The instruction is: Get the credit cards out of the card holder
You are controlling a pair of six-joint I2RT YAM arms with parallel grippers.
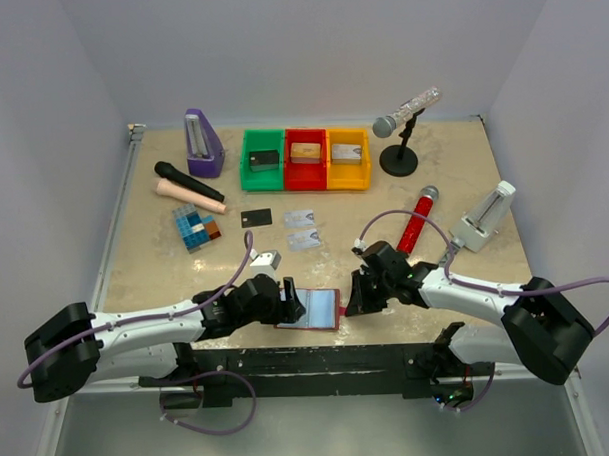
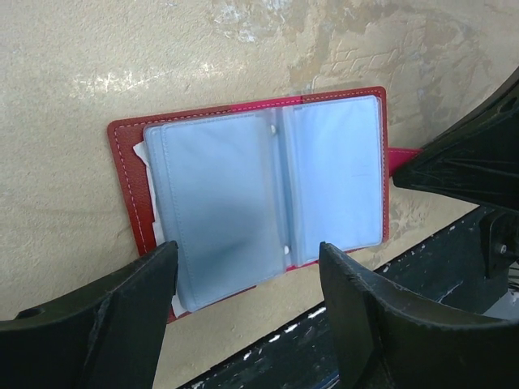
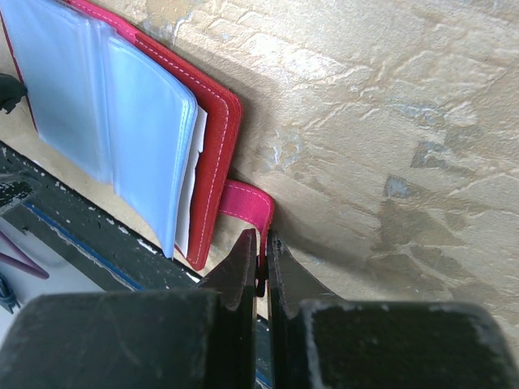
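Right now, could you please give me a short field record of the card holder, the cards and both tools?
card holder: open flat, pockets up, at the near edge of the table
left tool: open, above the holder's left page
right tool: shut on the holder's snap tab
cards out: black card, silvery card, second silvery card, all flat on the table
cards left inside: cannot tell, the pockets are cloudy
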